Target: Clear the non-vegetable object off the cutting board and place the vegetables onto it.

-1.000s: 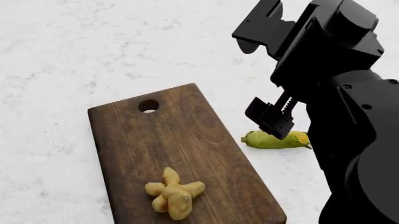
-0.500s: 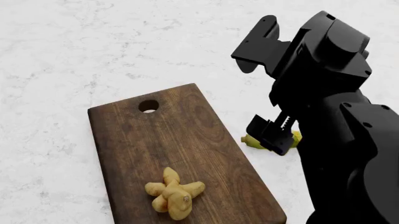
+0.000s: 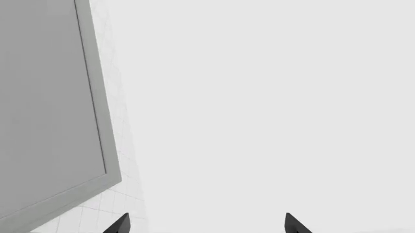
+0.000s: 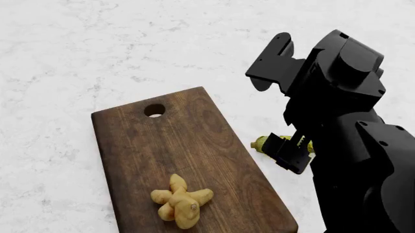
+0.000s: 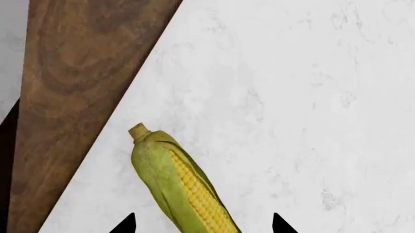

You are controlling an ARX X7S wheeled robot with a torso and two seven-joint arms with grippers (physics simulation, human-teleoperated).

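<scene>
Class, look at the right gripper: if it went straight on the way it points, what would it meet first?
Most likely the corn, lying on the white counter between its open fingertips.

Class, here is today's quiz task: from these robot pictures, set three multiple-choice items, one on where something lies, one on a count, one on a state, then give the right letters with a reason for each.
1. Where does the ginger root lie?
A. On the cutting board, at the end away from its hole
B. On the marble counter beside the board
C. Across the board's hole

2. How many vegetables are on the board?
A. None
B. One
C. Two

3. How does the right claw stand toward the corn?
A. Shut on it, lifted
B. Open, one tip on each side of it, corn lying on the counter
C. Far off, over the board

Key: 1 A, the head view shows the root on the wood at the end opposite the hole. 2 B, only the root is on the board; the corn lies off its edge. 3 B, the right wrist view shows both tips apart with the corn between them on the marble.
</scene>
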